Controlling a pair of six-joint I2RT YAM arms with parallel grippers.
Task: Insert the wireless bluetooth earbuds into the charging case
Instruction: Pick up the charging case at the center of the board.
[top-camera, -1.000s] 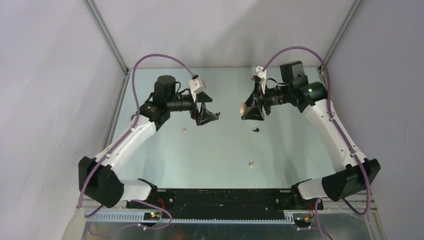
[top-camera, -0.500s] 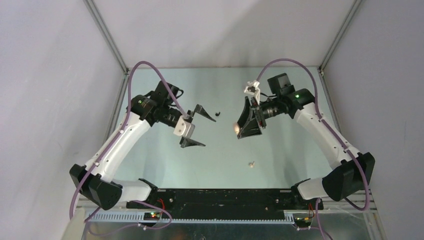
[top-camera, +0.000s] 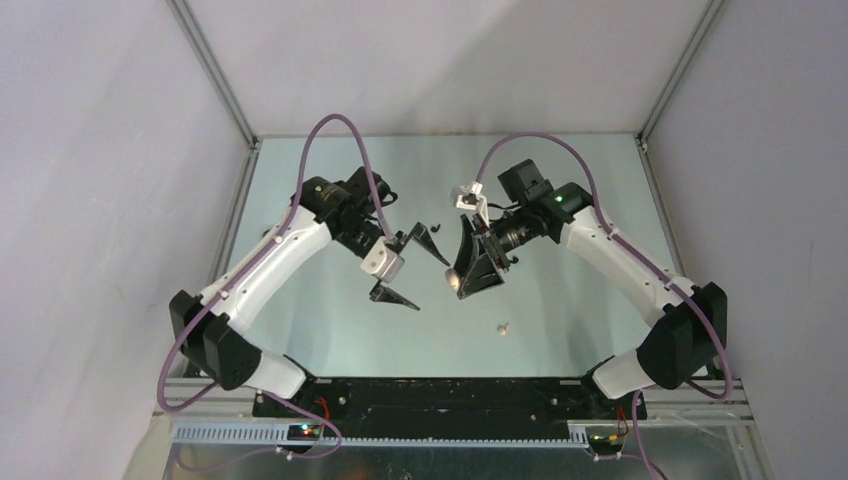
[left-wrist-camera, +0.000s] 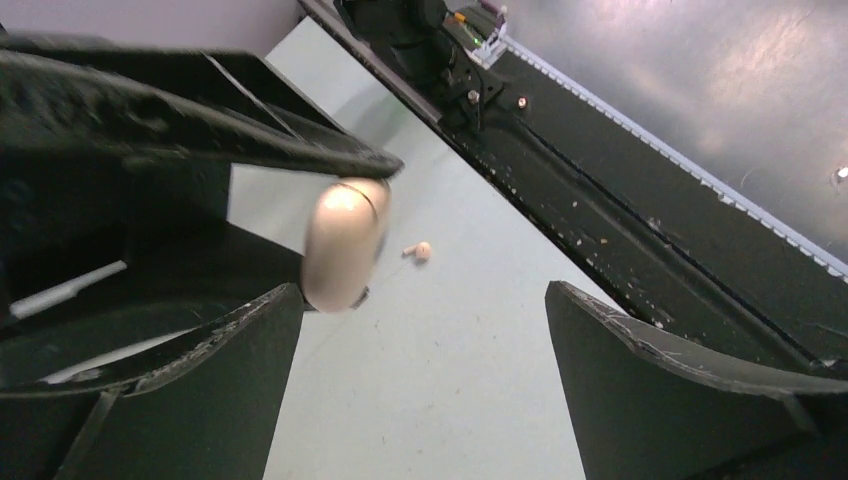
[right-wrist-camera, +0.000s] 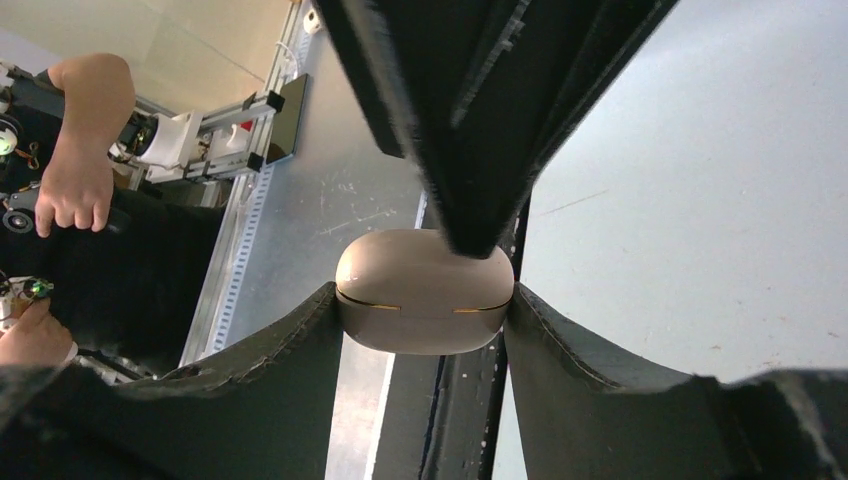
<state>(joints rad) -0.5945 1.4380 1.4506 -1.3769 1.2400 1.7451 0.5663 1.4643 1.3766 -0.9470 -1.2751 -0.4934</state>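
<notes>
Charging case (right-wrist-camera: 424, 290): smooth cream pebble, rigid, probably slippery. Pinched end to end in right claw (top-camera: 457, 274), above desk (top-camera: 560, 320) centre. Lid shut along seam, contents hidden. Left claw (top-camera: 410, 270) spread wide, empty, at case's 9 o'clock. Cream earbud (top-camera: 504, 327) on desk, case's 5 o'clock: tiny, light, likely skittish; pinch bulb, not stem.

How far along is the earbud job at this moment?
Done: the right claw holds the case off the table, lid shut. In hand: the open left claw faces it, empty. Left: no earbud shows in the case; cream and black earbuds lie on the table, so opening the case and loading remain.
</notes>
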